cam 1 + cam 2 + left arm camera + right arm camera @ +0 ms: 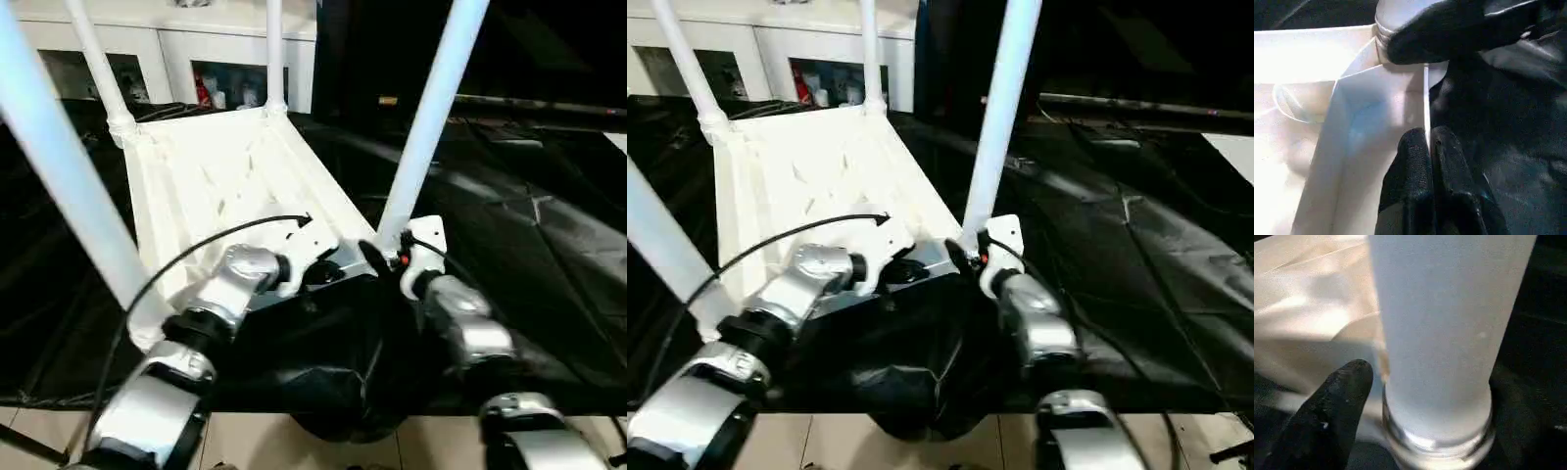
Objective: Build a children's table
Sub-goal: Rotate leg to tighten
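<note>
The children's table [225, 176] is seen upside down on the black-draped work table [549, 255] in the head views, four legs standing up; the left gripper [306, 266] is set at its near edge, the right gripper [384, 257] at the near right leg [431, 117]; in the left wrist view, the fingers [1418, 161] are pressed together against the tabletop's rim [1426, 98]; in the right wrist view, the fingers [1337, 406] are parted around the leg's base, one touching nothing.
</note>
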